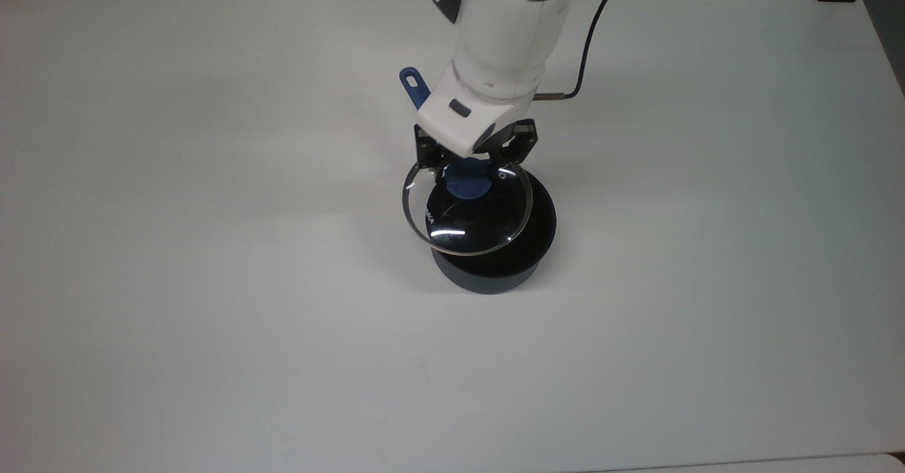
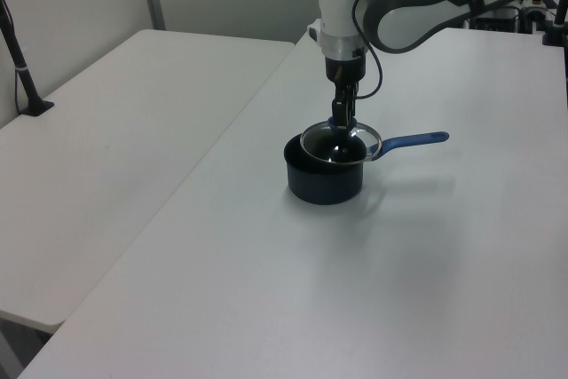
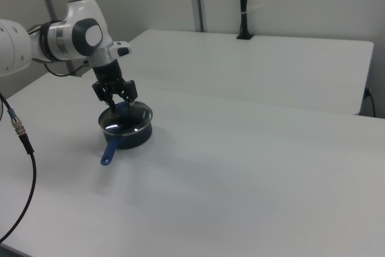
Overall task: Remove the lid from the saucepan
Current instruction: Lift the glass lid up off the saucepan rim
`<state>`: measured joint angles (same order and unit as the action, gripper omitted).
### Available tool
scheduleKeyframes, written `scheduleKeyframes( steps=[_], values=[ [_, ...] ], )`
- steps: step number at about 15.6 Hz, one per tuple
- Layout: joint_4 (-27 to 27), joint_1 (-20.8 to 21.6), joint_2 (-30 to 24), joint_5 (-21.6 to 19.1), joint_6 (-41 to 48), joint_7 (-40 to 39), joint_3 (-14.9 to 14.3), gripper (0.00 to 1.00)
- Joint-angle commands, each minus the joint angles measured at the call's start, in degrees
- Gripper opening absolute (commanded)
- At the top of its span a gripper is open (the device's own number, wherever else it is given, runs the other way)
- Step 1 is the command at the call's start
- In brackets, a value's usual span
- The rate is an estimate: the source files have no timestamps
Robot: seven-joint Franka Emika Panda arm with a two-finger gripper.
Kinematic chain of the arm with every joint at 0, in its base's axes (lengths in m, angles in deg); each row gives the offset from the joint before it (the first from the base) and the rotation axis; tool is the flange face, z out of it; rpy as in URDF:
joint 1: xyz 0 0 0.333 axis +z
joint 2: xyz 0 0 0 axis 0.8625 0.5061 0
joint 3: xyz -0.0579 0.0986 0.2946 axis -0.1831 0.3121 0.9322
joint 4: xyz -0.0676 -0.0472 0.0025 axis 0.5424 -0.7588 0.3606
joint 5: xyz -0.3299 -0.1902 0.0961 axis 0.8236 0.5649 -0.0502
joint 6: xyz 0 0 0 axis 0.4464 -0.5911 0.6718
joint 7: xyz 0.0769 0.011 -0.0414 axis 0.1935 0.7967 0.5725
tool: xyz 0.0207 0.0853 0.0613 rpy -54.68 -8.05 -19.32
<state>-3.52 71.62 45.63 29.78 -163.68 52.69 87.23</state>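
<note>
The dark saucepan (image 1: pixel 495 275) stands mid-table with the clear glass lid (image 1: pixel 466 222) resting on it. Its blue handle (image 1: pixel 413 83) points toward the top view's upper left, half hidden behind the arm. My gripper (image 1: pixel 469 169) is low over the lid and open, with its black fingers (image 1: pixel 437 163) on either side of the blue knob (image 1: pixel 466 184). In the left view the gripper (image 2: pixel 342 122) comes straight down onto the lid (image 2: pixel 340 144), and the saucepan's handle (image 2: pixel 417 139) sticks out to the right. In the right view the gripper (image 3: pixel 118 103) stands spread over the lid (image 3: pixel 126 118).
The white table (image 1: pixel 212 282) is bare around the pan. A black cable (image 1: pixel 587 56) trails off the arm at the back. In the left view, a second table (image 2: pixel 115 130) lies beyond a gap, with a black post (image 2: pixel 22 68) on it.
</note>
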Motion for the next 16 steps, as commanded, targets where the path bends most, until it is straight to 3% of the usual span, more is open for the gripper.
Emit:
scheduleKeyframes(
  steps=[1,8,16],
  values=[
    [-1.4,-0.3,1.0,0.9,0.4,-2.2,-0.4,0.71],
    [-1.4,-0.2,1.3,0.8,0.4,-2.0,-0.3,0.70],
    [-1.4,-0.2,1.3,0.6,0.4,-1.5,0.0,0.53]
  ],
)
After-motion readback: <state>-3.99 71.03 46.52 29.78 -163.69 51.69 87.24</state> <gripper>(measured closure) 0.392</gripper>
